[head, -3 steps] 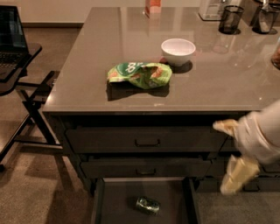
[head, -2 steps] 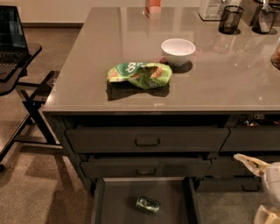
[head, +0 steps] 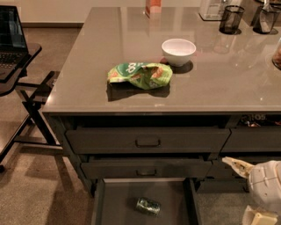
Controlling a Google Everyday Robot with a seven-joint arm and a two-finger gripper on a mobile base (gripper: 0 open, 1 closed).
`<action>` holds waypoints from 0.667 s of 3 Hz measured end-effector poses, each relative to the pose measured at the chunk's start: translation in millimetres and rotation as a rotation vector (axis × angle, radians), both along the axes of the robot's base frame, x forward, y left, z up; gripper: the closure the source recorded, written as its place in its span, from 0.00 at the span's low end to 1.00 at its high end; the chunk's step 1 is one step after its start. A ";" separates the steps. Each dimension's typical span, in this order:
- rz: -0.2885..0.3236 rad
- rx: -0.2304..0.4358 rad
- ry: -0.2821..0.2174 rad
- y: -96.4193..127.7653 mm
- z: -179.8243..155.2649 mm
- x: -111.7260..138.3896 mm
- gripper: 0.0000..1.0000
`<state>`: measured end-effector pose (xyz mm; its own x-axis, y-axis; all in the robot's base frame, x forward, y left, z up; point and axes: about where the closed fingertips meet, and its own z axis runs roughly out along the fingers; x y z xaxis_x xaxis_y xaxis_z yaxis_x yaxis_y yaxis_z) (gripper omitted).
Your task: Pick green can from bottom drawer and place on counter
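Observation:
The green can lies on its side on the floor of the open bottom drawer, near the middle. The counter tops the dark drawer cabinets. My gripper is at the lower right, to the right of the drawer and apart from the can. Its two pale fingers are spread, and it holds nothing. The lower finger is partly cut off by the bottom edge.
On the counter sit a green-and-orange snack bag, a white bowl, two dark cups and an orange item at the back. Two upper drawers are slightly ajar. A folding stand with a laptop stands at the left.
My gripper dropped from beside the upper drawers to the lower right corner, level with the lowest drawers. The can and drawer have not moved.

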<state>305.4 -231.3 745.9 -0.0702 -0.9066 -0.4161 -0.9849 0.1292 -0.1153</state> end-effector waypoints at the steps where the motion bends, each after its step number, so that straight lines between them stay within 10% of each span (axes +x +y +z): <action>1: 0.046 0.017 0.049 29.9 -53.1 7.0 0.00; 2: 0.016 0.023 0.054 40.6 -111.3 19.0 0.00</action>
